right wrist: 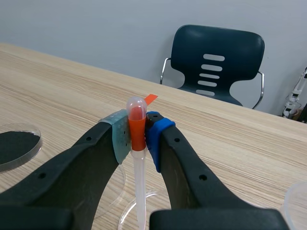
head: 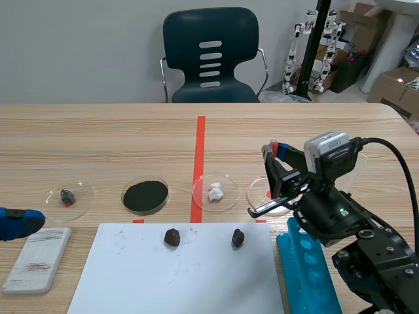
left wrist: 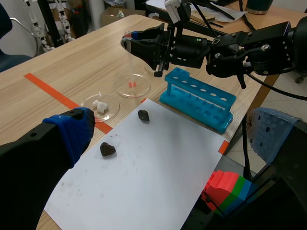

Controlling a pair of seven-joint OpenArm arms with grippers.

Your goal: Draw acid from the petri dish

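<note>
A clear pipette (right wrist: 139, 182) with a red bulb (head: 273, 145) hangs upright, and my right gripper (right wrist: 138, 136) is shut on the bulb. Its tube runs down to a clear petri dish (head: 262, 199) just right of the dish of white lumps. In the left wrist view the pipette (left wrist: 130, 67) points into that petri dish (left wrist: 139, 88) under the right gripper (left wrist: 139, 40). I cannot tell whether the tip touches the bottom. My left gripper (head: 16, 222) stays raised at the table's left edge, far from the dish. Its fingers (left wrist: 72, 127) are open with nothing between them.
A dish of black powder (head: 145, 195), a dish of white lumps (head: 215, 192) and a dish with a dark stone (head: 67, 196) form a row. Two dark stones (head: 172, 237) lie on white paper (head: 177, 281). A blue tube rack (head: 308, 275) stands by the right arm.
</note>
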